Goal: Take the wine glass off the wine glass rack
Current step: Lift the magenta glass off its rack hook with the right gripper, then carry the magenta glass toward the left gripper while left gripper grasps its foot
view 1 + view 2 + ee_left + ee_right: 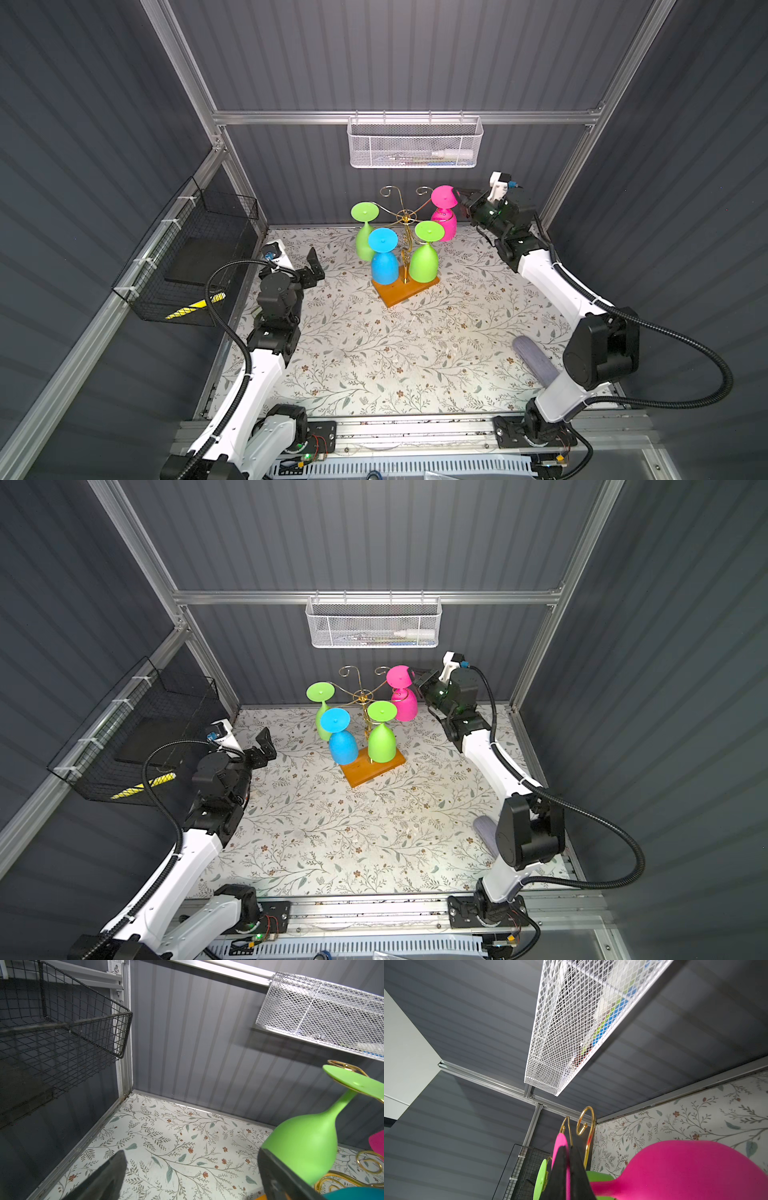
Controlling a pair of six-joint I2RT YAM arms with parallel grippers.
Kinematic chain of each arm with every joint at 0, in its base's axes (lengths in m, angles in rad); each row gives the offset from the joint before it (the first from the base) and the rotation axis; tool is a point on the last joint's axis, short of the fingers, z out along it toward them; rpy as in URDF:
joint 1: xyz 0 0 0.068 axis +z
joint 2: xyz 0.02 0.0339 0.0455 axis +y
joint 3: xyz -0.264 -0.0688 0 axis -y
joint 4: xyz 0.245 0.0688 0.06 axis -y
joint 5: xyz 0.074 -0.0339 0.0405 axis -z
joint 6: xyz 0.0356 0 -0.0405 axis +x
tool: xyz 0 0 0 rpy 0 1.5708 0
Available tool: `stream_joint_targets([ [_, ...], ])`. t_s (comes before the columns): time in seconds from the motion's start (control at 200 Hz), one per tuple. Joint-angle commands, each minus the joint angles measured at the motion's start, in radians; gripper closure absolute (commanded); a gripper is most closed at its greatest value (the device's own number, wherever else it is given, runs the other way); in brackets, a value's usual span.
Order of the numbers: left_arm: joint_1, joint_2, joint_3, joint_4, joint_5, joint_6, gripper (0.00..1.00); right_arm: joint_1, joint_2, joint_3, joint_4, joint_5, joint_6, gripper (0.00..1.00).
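In a top view: left gripper [316, 266] high over the bench [374, 353], jaws wide open. Wine glass rack [405, 291] centre. Pink wine glass [444, 222] hangs on its far-right arm. Right gripper [460, 195] jaws pinch its foot. Slide outward along the wire; avoid twisting.

The pink wine glass [685, 1167] is cropped by the right wrist view's edge.

Both top views look steeply down from high in front of the wine glass rack [400, 296] [374, 771], sharing the whole floral table [374, 353]. The left wrist view sits well above the table, close left of the rack, facing the back wall [197, 1043]. The right wrist view, pressed against the rack's right, apparently tilts up toward the white mesh basket [571, 1032].
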Motion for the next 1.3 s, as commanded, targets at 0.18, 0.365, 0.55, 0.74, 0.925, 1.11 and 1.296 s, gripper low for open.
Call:
stream_joint_targets([
  [0.18, 0.002, -0.029, 0.007, -0.008, -0.033, -0.014, 0.00, -0.037, -0.037, -0.044, 0.047, 0.072, 0.008, 1.00],
  [0.365, 0.002, -0.029, 0.065, -0.087, -0.073, -0.048, 0.00, -0.099, -0.132, -0.144, 0.040, 0.078, -0.016, 1.00],
  [0.55, 0.002, -0.037, 0.145, -0.156, 0.029, -0.101, 0.05, -0.136, -0.256, -0.229, 0.009, 0.056, -0.108, 1.00],
  [0.74, 0.002, 0.035, 0.327, -0.265, 0.327, -0.123, 0.15, -0.136, -0.388, -0.253, -0.076, -0.021, -0.313, 1.00],
  [0.925, 0.002, 0.165, 0.470, -0.162, 0.804, -0.222, 0.15, -0.099, -0.467, -0.181, -0.229, -0.122, -0.533, 1.00],
  [1.11, -0.037, 0.295, 0.501, 0.139, 1.081, -0.470, 0.19, 0.019, -0.510, -0.099, -0.416, -0.081, -0.762, 1.00],
  [1.296, -0.243, 0.404, 0.582, 0.123, 1.126, -0.411, 0.20, 0.100, -0.511, -0.049, -0.480, -0.099, -0.841, 1.00],
])
